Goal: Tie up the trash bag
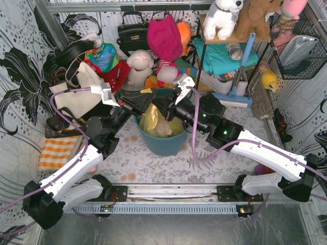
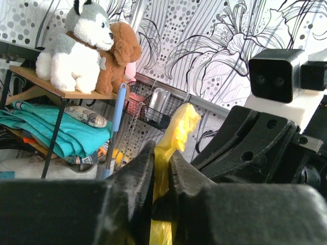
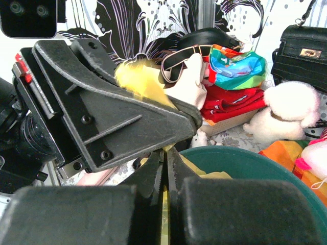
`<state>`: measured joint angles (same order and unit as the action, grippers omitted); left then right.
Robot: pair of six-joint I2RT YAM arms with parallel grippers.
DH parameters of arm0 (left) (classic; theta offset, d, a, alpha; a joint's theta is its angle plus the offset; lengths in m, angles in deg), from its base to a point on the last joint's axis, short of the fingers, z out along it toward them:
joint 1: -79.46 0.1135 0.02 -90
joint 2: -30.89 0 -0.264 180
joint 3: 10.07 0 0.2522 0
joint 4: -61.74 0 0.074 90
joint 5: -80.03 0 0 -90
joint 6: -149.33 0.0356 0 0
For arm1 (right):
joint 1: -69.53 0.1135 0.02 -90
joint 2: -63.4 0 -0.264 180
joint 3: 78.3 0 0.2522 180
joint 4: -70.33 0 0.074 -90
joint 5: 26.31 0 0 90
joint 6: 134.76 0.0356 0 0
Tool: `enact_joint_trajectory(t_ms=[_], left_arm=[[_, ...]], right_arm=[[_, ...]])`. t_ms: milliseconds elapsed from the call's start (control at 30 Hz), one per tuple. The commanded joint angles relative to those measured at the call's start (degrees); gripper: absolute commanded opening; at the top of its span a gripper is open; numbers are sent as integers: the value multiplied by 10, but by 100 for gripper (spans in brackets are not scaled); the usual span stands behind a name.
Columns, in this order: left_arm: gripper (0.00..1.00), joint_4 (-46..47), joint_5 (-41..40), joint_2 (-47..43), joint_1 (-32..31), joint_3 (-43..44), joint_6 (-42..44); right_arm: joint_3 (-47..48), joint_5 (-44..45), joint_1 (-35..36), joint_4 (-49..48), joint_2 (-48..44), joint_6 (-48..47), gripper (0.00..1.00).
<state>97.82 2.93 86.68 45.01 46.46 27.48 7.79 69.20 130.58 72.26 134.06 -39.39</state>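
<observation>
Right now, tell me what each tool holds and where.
Left tool and right tool each pinch a gathered strip of the trash bag's top edge.

Arms (image 1: 271,155) white-shelled w/ blk joints, purple cables (image 1: 193,133)

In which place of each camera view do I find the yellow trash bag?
Top external: trash bag at centre, inside the teal bin.
Left wrist: bag at centre, pinched by the left gripper.
Right wrist: bag left of centre, behind that gripper.
Shared landmark: the left gripper, shut on the bag.
</observation>
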Motion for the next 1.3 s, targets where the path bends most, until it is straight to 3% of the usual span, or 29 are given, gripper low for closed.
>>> enact_joint_trajectory(t_ms=[0, 133, 300, 500, 633, 833, 1000, 1267], left_arm=[[31, 22, 6, 5, -4, 22, 12], [42, 25, 4, 7, -3, 26, 14], [36, 25, 6, 11, -3, 33, 18], [39, 22, 4, 4, -4, 33, 21], [29, 14, 2, 0, -4, 35, 26], [5, 7, 0, 1, -3, 39, 27], [1, -3, -6, 0, -3, 42, 32], [0, -31, -29, -3, -3, 40, 42]], right_arm=[[-1, -16, 1, -20, -5, 16, 0], [-2, -16, 0, -20, -5, 18, 0], [-2, -16, 0, -20, -5, 20, 0], [-4, -15, 1, -19, -6, 21, 0], [-4, -16, 0, -19, -7, 21, 0], [0, -17, 0, -16, -6, 20, 0], [5, -7, 0, 10, -23, 24, 0], [12, -14, 1, 116, -63, 110, 35]])
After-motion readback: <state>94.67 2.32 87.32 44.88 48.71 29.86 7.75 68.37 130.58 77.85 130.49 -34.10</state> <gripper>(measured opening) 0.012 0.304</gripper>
